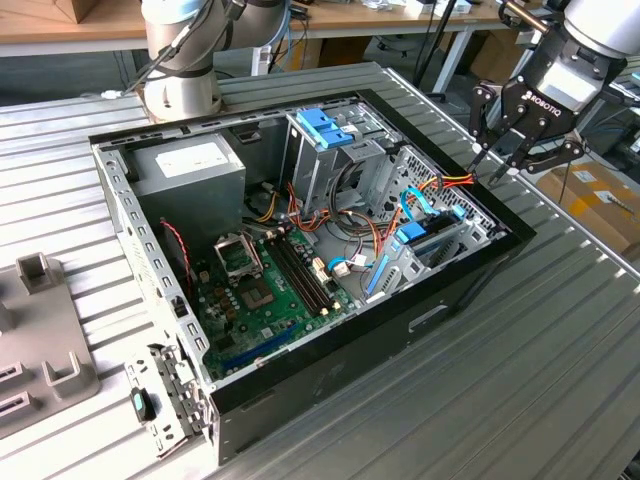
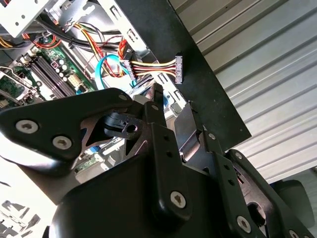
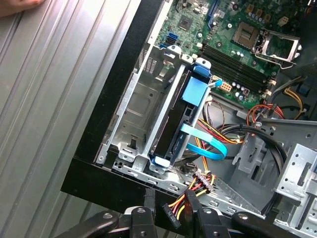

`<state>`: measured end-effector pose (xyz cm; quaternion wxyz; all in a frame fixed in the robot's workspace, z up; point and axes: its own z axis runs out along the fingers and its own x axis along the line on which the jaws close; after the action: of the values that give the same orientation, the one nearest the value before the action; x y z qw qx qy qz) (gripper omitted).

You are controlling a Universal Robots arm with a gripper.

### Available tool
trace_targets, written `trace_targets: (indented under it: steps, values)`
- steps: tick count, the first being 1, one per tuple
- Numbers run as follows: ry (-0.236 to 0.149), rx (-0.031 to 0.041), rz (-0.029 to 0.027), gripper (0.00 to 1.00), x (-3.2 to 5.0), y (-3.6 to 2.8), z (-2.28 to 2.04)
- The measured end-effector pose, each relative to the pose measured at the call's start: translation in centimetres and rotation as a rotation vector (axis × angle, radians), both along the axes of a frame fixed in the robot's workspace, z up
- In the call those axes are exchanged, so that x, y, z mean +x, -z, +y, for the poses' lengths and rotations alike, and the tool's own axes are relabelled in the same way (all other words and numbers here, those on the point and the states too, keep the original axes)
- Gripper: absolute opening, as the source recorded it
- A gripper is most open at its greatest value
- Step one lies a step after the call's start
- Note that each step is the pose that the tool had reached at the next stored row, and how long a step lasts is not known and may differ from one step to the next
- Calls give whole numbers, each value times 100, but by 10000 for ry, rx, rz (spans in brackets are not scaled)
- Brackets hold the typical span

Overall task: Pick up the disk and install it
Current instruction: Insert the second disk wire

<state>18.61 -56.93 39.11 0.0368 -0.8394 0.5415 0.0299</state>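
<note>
The disk (image 3: 172,124) stands on edge in the metal drive bay at the computer case's front corner. Its light-blue carrier rails (image 3: 194,91) face up, and a flat blue cable crosses it. In the exterior view the disk (image 1: 428,240) sits in the case near that view's right side. My gripper (image 1: 490,168) hovers above the case rim just beyond the bay, apart from the disk. It is open with nothing held. In both wrist views its black fingers (image 2: 157,99) frame a loose power connector (image 2: 178,69) lying beneath them, near the gripper (image 3: 171,198).
The open case (image 1: 130,230) lies on a ribbed metal table. Inside are a grey power-supply box (image 1: 190,165), a tall cage with a blue bracket (image 1: 325,125), the motherboard (image 1: 265,290) and loose coloured wires (image 3: 218,134). Another arm's base (image 1: 180,70) stands behind. Grey fixtures (image 1: 40,340) lie at the exterior view's left.
</note>
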Motion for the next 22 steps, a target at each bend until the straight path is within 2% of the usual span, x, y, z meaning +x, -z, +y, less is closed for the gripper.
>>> trace_targets:
  steps: [2, 5, 7, 8, 11, 17, 19, 22]
  values:
    - [-158, -1, 0, 37, 4, 0, 0]
    - [-810, -1, 0, 37, 10, 3, 0]
    - [-1464, 0, -1, 37, 10, 11, 0]
    - [-1921, 0, 0, 37, 10, 18, 0]
    - [-2636, -1, 0, 37, 10, 27, 0]
    - [-3751, -2, 0, 37, 12, 36, 0]
    - [-3932, 0, 0, 37, 12, 38, 0]
    - [-4159, -10, -63, 37, 12, 44, 0]
